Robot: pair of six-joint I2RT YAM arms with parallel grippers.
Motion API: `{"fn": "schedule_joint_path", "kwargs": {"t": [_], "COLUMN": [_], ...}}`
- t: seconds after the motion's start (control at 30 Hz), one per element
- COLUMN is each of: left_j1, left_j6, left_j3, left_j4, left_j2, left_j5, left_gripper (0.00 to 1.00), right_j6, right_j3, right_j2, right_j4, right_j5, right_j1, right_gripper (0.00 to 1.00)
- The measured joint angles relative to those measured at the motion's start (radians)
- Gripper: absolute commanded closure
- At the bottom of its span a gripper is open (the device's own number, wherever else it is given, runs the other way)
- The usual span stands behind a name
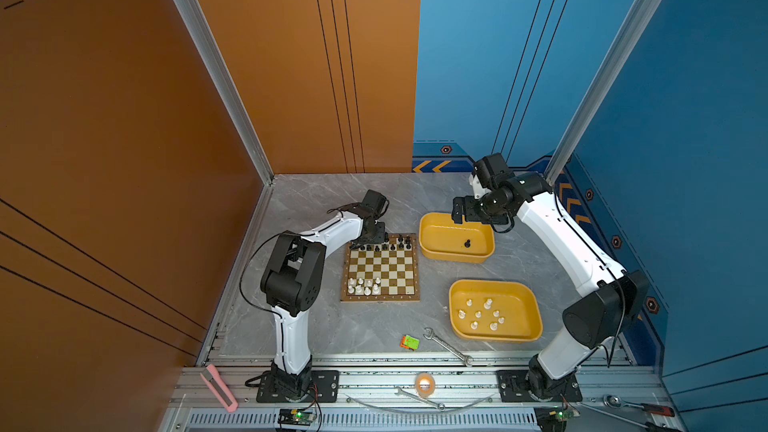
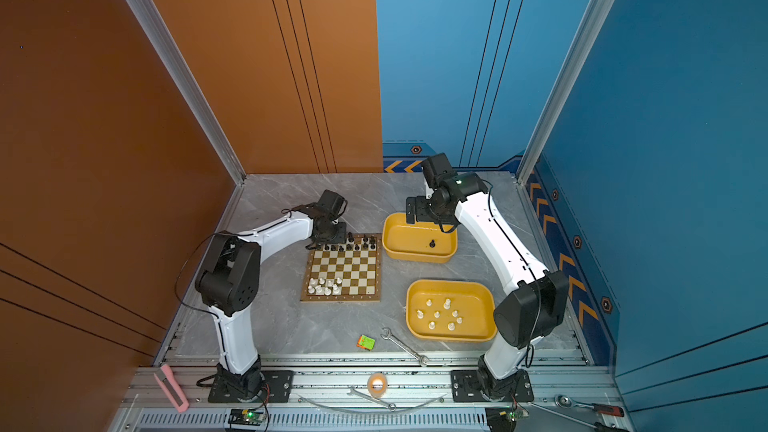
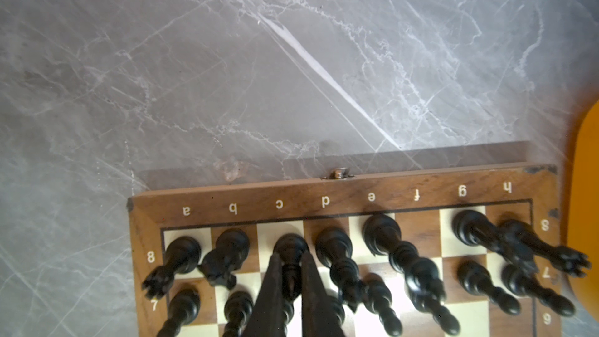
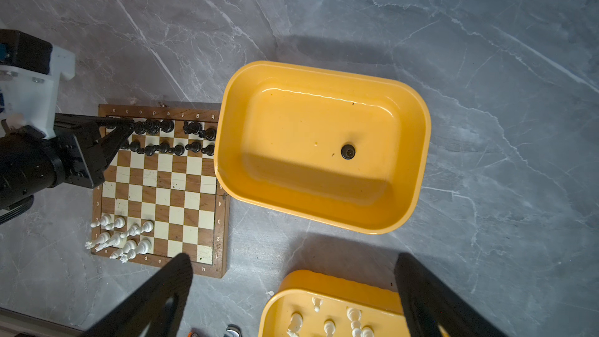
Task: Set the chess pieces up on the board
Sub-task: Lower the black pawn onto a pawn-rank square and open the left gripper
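Nearest, on the aluminium rail at seven o'clock of the table: pink plastic utility knife (image 1: pixel 219 387).

On the grey marbled tabletop (image 1: pixel 316 326) at six o'clock: small green-and-orange block (image 1: pixel 410 342), and just beside it a silver open-ended spanner (image 1: pixel 448 347).

At four o'clock of the board: near yellow rounded-rectangle plastic tray (image 1: pixel 515 313), with creamy white chess pieces (image 1: pixel 488 304) scattered upright inside.

Mid-table, lying flat: small square wooden chessboard (image 1: pixel 380 270) with brown and cream checks and a lettered brown border. At its seven o'clock corner, more white pieces (image 1: pixel 364 286) clustered on the two nearest rows. Along its twelve o'clock edge, glossy black chess pieces (image 1: pixel 392 245) lined up on the two far rows.

Left gripper (image 3: pixel 289 256), at the board's eleven o'clock corner: pinched tight around the stem of a slim black piece (image 3: pixel 290 244) standing on square c8.

At two o'clock of the board, just beside its border: far yellow tray (image 1: pixel 440 238) of the same shape, with a lone black piece (image 1: pixel 467 243) upright on its floor.

Above that tray's twelve o'clock rim in both top views: right gripper (image 4: pixel 293 259), spread fully wide, nothing held between its black fingers (image 4: pixel 168 280).
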Motion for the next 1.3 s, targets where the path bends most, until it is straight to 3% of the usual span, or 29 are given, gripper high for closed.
{"fn": "schedule_joint_path", "kwargs": {"t": [1.0, 1.3], "left_j1": [0.008, 0.014], "left_j6": [0.001, 0.003], "left_j3": [0.0, 0.0], "left_j4": [-0.001, -0.002], "left_j2": [0.0, 0.0], "left_j5": [-0.008, -0.018], "left_gripper": [0.98, 0.77], "right_j6": [0.0, 0.0], "right_j3": [0.006, 0.006], "right_j2": [0.026, 0.027], "right_j4": [-0.005, -0.005], "right_j5": [-0.001, -0.001], "right_j1": [0.0, 0.0], "right_gripper": [0.0, 0.0]}}
